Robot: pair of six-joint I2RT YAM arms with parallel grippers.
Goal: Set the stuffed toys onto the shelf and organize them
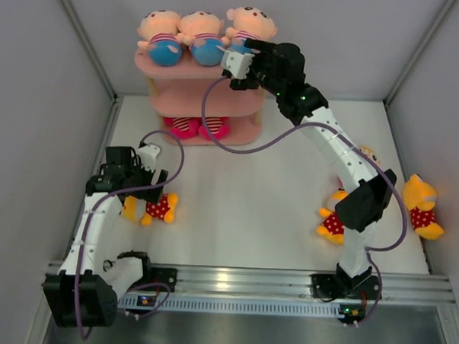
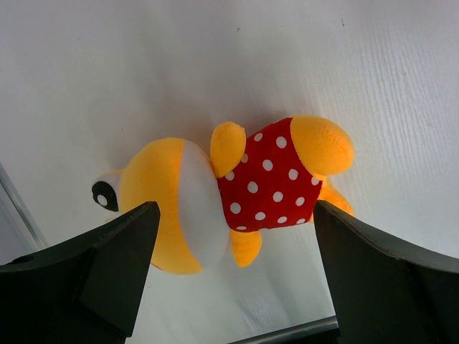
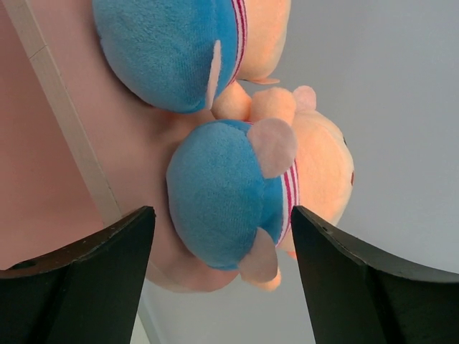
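Bottom tier of the pink shelf (image 1: 181,69), upper centre: the red-striped toys (image 1: 187,127) showed legs only, the rest hidden under the middle board. Top tier held three peach-headed toys (image 1: 201,34); the right arm covered part of the rightmost. Right gripper (image 3: 219,215) jaws stood apart, one each side of its blue bottom. Left gripper (image 2: 237,208) jaws were spread wide over a yellow polka-dot toy (image 2: 251,186) lying on the table (image 1: 252,188), lower left.

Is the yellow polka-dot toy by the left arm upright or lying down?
Lying down: the yellow toy rests flat on the table, head and feet level.

Pink shelf (image 1: 206,102), red polka-dot yellow toy (image 2: 244,190)
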